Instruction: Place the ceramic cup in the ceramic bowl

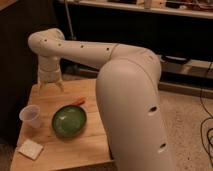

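Table (75, 147) holds cup (30, 116), bowl (69, 120), tile (31, 148); jaws above.

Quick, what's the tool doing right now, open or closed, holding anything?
Tool: open, holding nothing, over the back left of the table, behind the ceramic cup.

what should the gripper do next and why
Probably bring the gripper across and down toward the ceramic cup. The gripper hangs open and empty above the far edge of the table, while the cup stands upright, ungrasped, beside the ceramic bowl.
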Controlling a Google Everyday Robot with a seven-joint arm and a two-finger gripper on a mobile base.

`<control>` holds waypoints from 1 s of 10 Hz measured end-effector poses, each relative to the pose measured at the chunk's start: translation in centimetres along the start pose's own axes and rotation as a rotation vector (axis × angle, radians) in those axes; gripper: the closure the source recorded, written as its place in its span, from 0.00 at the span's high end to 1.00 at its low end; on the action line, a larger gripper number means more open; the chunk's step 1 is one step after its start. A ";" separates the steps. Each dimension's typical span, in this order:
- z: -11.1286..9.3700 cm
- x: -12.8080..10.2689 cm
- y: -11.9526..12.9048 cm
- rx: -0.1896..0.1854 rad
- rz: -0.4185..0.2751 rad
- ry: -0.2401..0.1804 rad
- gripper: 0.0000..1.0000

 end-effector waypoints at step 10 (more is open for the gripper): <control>3.0 0.6 4.0 0.007 -0.088 0.044 0.65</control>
